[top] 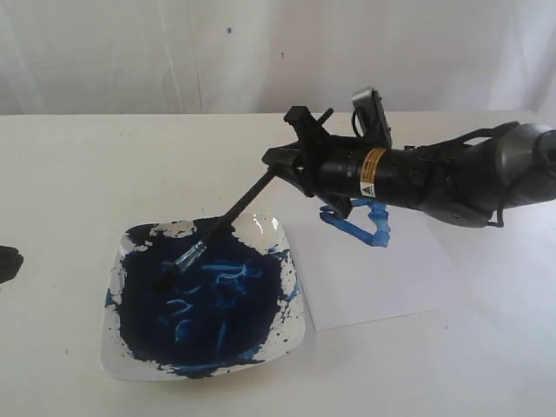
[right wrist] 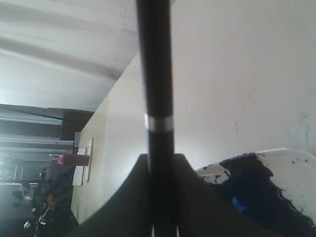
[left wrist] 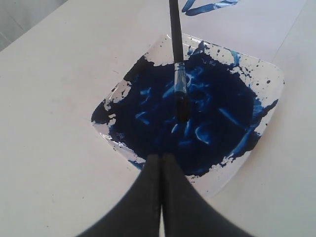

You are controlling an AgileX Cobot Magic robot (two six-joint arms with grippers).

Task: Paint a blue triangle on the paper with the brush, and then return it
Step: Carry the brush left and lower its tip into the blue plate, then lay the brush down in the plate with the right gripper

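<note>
Exterior view: right fingers (top: pixel 280 157) grip thin black-handled brush (top: pixel 233 214), tip above square white dish (top: pixel 115 347); blue outline triangle (top: pixel 352 229) at two o'clock looks done; release comes next. Left fingers (left wrist: pixel 150 197) together.

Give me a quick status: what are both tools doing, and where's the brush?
Right tool shut on brush, bristles above dish paint. Left tool shut, empty. Blue triangle on paper, partly behind arm. No obstruction seen.

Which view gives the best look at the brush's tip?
The left wrist view: the brush shows its silver collar and dark tip large and sharp against the blue paint in the dish. The exterior view shows the whole brush, its tip small. The right wrist view shows only the handle, very close.
</note>
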